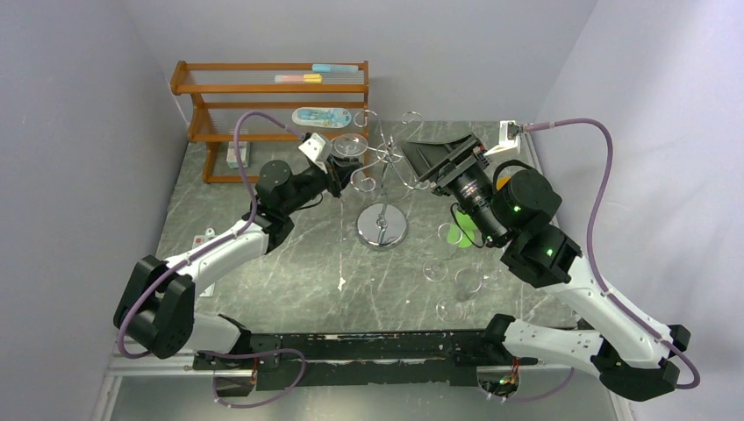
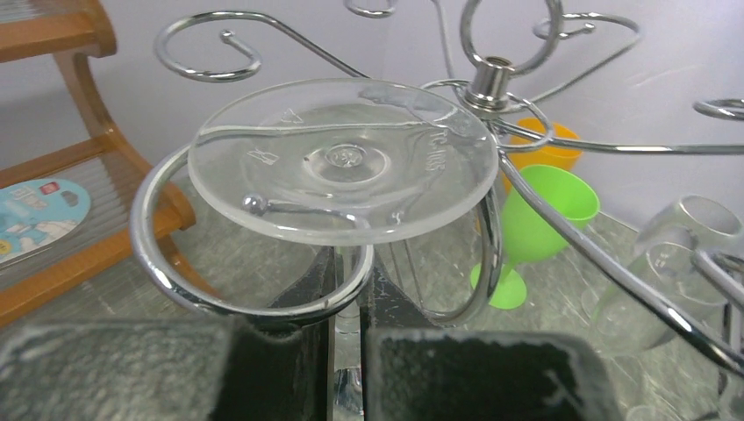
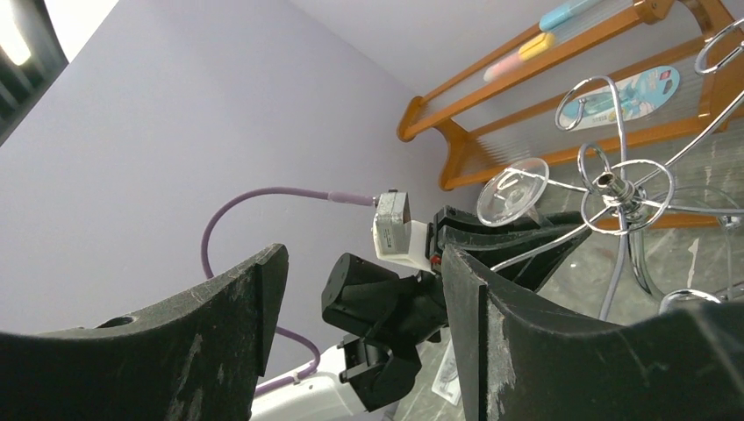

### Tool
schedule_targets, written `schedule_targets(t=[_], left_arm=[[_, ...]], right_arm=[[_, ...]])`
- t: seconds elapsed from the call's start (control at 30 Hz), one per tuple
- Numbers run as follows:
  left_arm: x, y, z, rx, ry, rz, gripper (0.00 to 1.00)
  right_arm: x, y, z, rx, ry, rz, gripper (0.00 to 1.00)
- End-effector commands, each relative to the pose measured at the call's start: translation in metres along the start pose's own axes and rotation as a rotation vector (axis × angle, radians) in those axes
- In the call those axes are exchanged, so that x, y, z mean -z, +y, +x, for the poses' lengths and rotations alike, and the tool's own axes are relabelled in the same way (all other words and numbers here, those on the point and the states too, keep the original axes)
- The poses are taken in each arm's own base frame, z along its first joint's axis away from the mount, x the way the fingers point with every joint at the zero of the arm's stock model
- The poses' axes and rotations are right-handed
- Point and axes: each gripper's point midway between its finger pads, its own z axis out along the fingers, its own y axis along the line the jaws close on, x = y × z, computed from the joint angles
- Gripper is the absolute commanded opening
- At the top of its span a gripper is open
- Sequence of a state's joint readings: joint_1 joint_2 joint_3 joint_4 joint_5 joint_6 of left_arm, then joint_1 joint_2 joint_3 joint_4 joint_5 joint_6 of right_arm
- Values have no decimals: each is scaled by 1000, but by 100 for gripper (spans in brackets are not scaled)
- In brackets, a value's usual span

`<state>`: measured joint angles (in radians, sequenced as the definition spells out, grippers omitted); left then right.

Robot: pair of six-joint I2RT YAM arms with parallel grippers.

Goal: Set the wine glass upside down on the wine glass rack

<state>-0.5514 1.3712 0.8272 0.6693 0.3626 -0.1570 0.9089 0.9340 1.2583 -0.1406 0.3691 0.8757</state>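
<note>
We're looking at the clear wine glass [image 2: 342, 162] hanging upside down, w/ its round foot held a little above one curled loop of the shiny chrome wire wine glass rack [image 2: 489, 83]. Its stem is dropping through that loop and running straight down btwn the dark fingers of the left gripper [image 2: 349, 289]. The fingers are sitting close together and pinching the stem just under the loop, so the foot is sitting right above the claw.

From the top cam, the glass [image 1: 348, 145] is hanging at the rack's left side, at the tip of the left gripper [image 1: 338, 175]. The rack's mirror-like round base [image 1: 382, 225] is standing mid-table.

The right gripper [image 3: 364, 263] is holding its two fingers wide apart w/ nothing btwn them. It's hovering beside the rack's right side [image 1: 421, 162], apart from the glass [image 3: 513, 186].

The glass's bowl is being hidden below the left fingers in the wrist cam, and it's too transparent to make out from above. Several rack arms are getting cut off at the frame edges. A green plastic goblet [image 2: 544, 210] is showing only partly behind the wires, w/ an orange cup [image 2: 548, 149] mostly hidden behind it.
</note>
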Motion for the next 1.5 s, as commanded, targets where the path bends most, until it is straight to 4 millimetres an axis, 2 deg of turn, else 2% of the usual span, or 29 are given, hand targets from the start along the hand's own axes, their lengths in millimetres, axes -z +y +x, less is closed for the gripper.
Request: schedule_targets(t=[0.0, 0.27, 0.5, 0.7, 1.07, 1.27, 1.47], left_arm=[[3, 10, -36, -29, -140, -96, 5], [12, 20, -42, -12, -179, -186, 5], [13, 21, -46, 10, -182, -203, 5], [27, 24, -46, -1, -215, -239, 5], [32, 14, -50, -40, -226, -192, 5], [38, 18, -46, -37, -238, -221, 5], [46, 11, -49, -60, -276, -194, 5]], right_arm=[[1, -4, 0, -6, -6, 8, 68], [1, -3, 1, -9, -3, 5, 68], [3, -3, 0, -15, -3, 3, 68], [4, -4, 0, -17, -2, 6, 68], [4, -6, 2, -21, 2, 7, 68], [3, -8, 4, -22, 4, 12, 68], [1, -9, 9, -20, 21, 13, 68]])
